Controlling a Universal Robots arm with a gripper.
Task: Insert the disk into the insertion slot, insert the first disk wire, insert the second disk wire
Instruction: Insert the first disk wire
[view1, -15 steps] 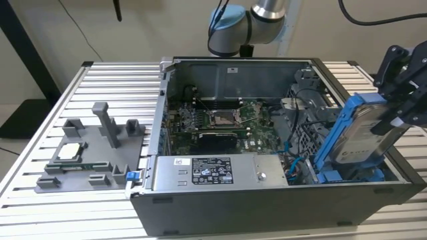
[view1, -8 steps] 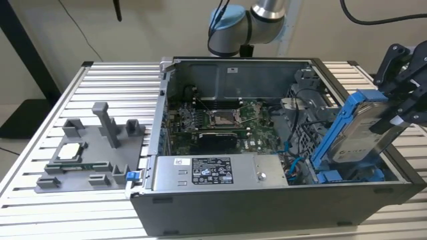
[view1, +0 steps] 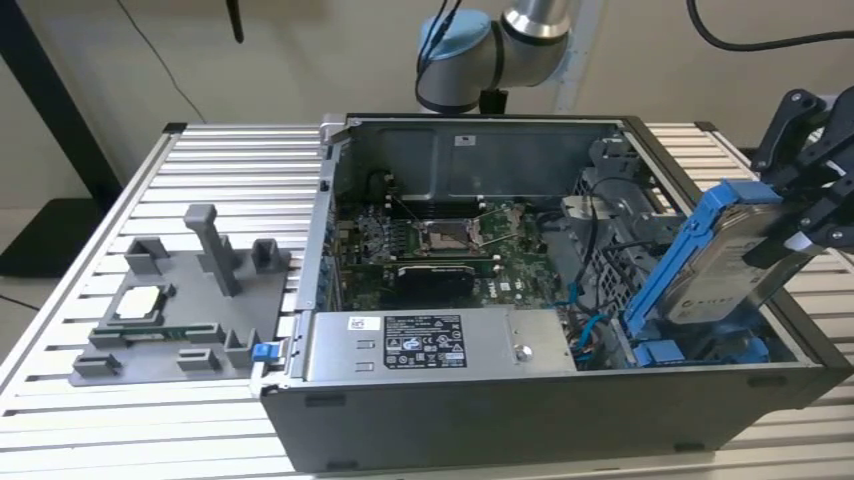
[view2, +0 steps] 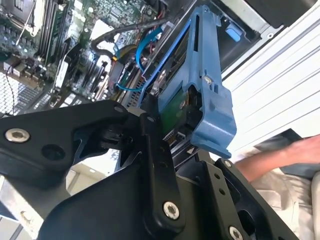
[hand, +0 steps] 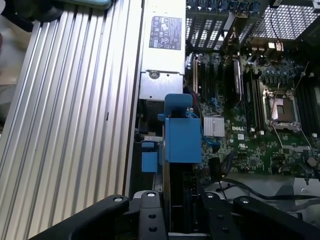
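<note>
**Disk gripped on end at the drive bay**

At the left of the exterior view a grey fixture tray (view1: 174, 310) lies on the slatted table (view1: 227, 150), well apart from the work. In the middle stands the open computer case (view1: 534, 420). The processor socket (view1: 447, 237) is at its centre and the long power-supply box (view1: 441, 340) runs along the near wall.

At the right of the frame the gripper (view1: 785, 232) is clamped on the upper part of the disk (view1: 721, 275), pinching its flat faces. The disk is steeply tilted, almost on end. Its lower end sits down among the blue rails of the insertion slot (view1: 694, 352) in the case's lower right corner. I cannot tell whether it touches them.

I judge the step in hand to be seating the disk, which is not yet flat in the bay. Done well, the carrier's long edges run parallel to the rails before any push. The tilt should come out gently, not by force. The blue cable (view2: 141, 52) near the bay, seen in the second wrist view, should stay clear of the disk's underside.
</note>
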